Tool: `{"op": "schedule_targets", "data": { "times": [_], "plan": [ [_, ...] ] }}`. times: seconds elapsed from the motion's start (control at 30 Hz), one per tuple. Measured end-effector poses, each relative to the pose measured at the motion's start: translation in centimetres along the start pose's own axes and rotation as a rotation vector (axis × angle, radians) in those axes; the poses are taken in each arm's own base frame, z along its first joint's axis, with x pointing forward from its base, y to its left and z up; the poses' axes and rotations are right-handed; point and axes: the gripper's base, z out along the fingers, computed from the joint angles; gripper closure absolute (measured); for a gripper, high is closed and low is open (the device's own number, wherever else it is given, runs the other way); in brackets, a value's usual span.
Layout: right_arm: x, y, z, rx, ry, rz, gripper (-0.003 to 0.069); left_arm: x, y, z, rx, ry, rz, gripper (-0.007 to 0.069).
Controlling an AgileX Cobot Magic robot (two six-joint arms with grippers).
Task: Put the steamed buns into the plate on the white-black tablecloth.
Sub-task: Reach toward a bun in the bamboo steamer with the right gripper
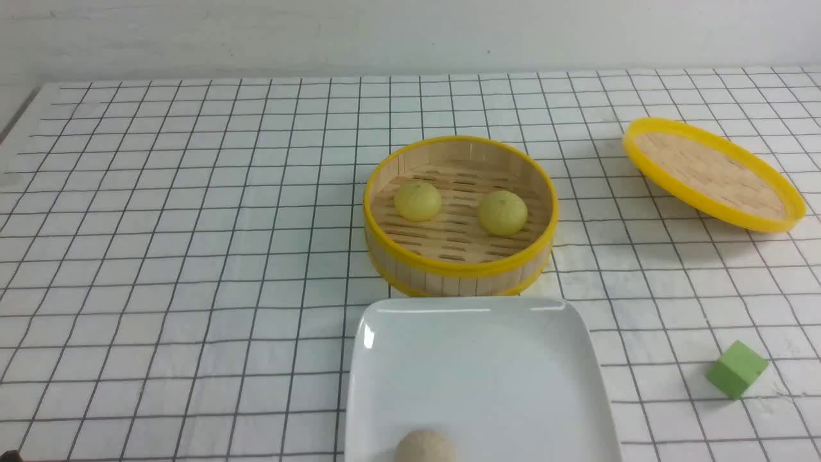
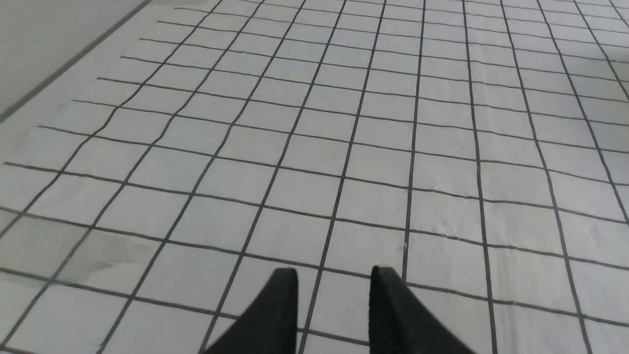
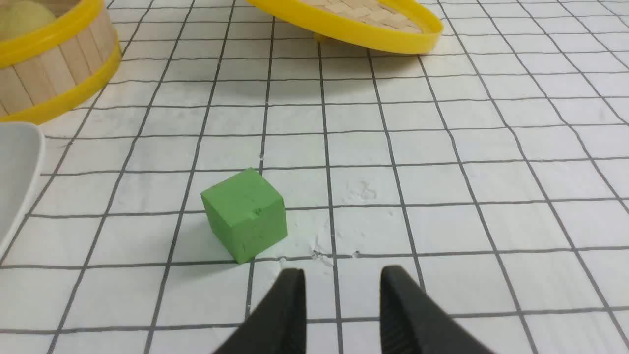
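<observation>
Two pale yellow-green steamed buns (image 1: 417, 200) (image 1: 503, 212) lie in the round yellow-rimmed bamboo steamer basket (image 1: 458, 268) at the table's middle. One bun (image 3: 24, 17) shows partly in the right wrist view. The white rounded-square plate (image 1: 481, 359) lies on the white-black tablecloth (image 1: 192, 256) just in front of the basket. Neither gripper shows in the front view. My left gripper (image 2: 334, 275) is open and empty over bare cloth. My right gripper (image 3: 339, 275) is open and empty, near a green cube (image 3: 244, 214).
A duller beige bun (image 1: 424, 448) lies at the plate's near edge. The yellow-rimmed bamboo lid (image 1: 712, 173) rests tilted at the back right. The green cube (image 1: 737, 369) sits at the front right. The plate's corner (image 3: 17, 167) and the basket (image 3: 54, 64) show in the right wrist view.
</observation>
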Motion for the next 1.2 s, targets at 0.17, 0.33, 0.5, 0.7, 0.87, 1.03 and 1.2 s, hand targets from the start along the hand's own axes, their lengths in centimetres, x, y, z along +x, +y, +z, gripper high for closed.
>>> {"op": "schedule_targets", "data": {
  "times": [0.17,0.33,0.5,0.7,0.87,1.03,1.2],
  "plan": [
    [0.0,0.0,0.0,0.0,0.0,0.0,0.0419,0.0,0.0,0.0,0.0,0.0,0.0,0.0382],
    [0.0,0.0,0.0,0.0,0.0,0.0,0.0419,0.0,0.0,0.0,0.0,0.0,0.0,0.0382],
    [0.0,0.0,0.0,0.0,0.0,0.0,0.0419,0.0,0.01,0.0,-0.001,0.0,0.003,0.0382],
    [0.0,0.0,0.0,0.0,0.0,0.0,0.0419,-0.01,0.05,0.0,-0.006,-0.001,0.014,0.0382],
    [0.0,0.0,0.0,0.0,0.0,0.0,0.0419,-0.01,0.06,0.0,-0.007,-0.001,0.017,0.0382],
    [0.0,0.0,0.0,0.0,0.0,0.0,0.0419,0.0,0.08,0.0,-0.008,0.0,0.02,0.0382],
    [0.0,0.0,0.0,0.0,0.0,0.0,0.0419,0.0,0.08,0.0,-0.009,0.0,0.021,0.0382]
  ]
}}
